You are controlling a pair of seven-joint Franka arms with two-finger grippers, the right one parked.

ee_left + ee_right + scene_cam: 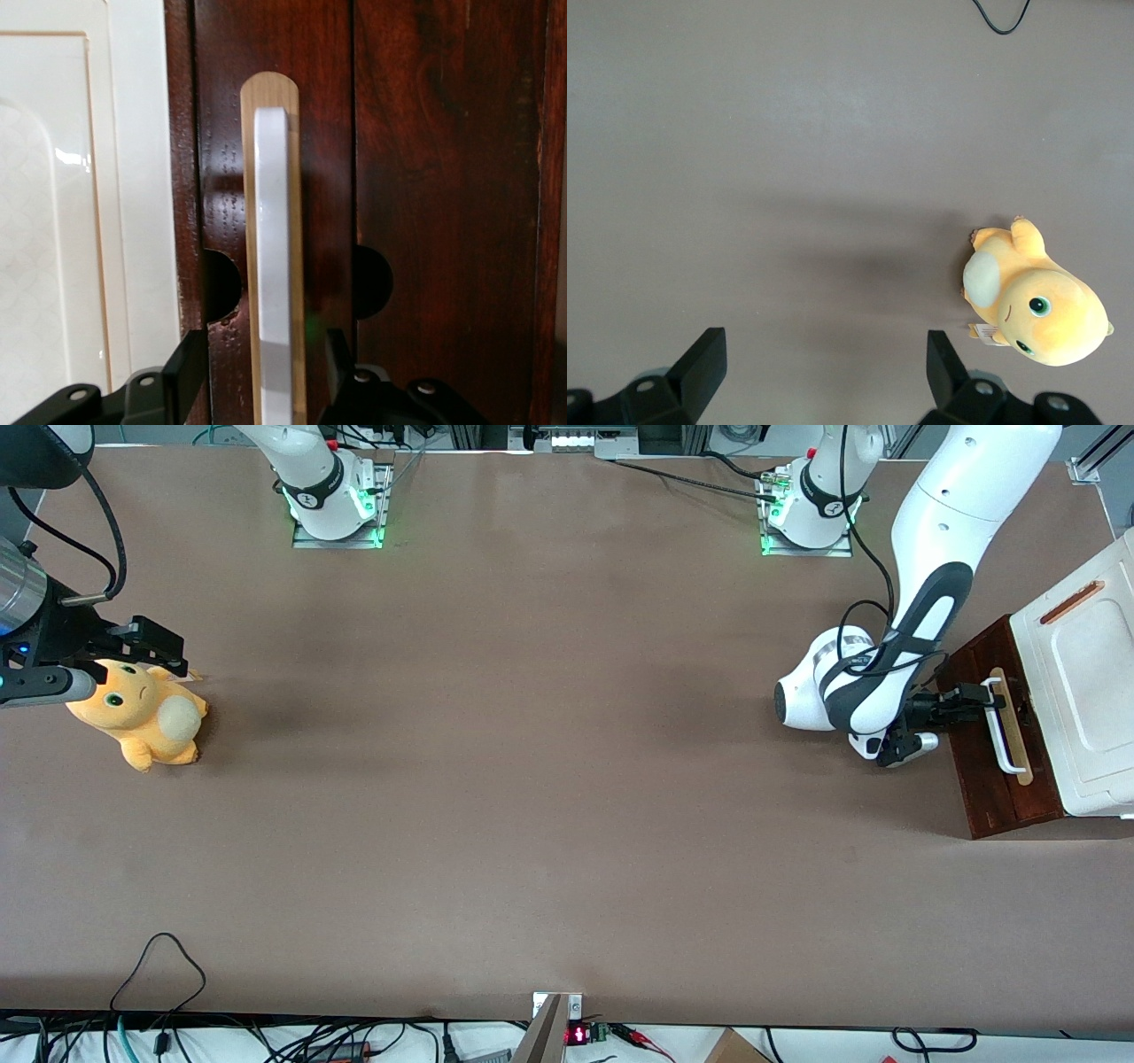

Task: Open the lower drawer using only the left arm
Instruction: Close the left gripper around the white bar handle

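The lower drawer has a dark reddish-brown front under the white cabinet top, at the working arm's end of the table. Its white bar handle lies on a pale wood strip. The left arm reaches down in front of the drawer. My gripper is at the handle's end farther from the front camera. In the left wrist view the gripper is open, one black finger on each side of the white handle, with a gap on both sides.
An orange plush toy lies toward the parked arm's end of the table and also shows in the right wrist view. An orange slot marks the cabinet top. A black cable loop lies near the table's front edge.
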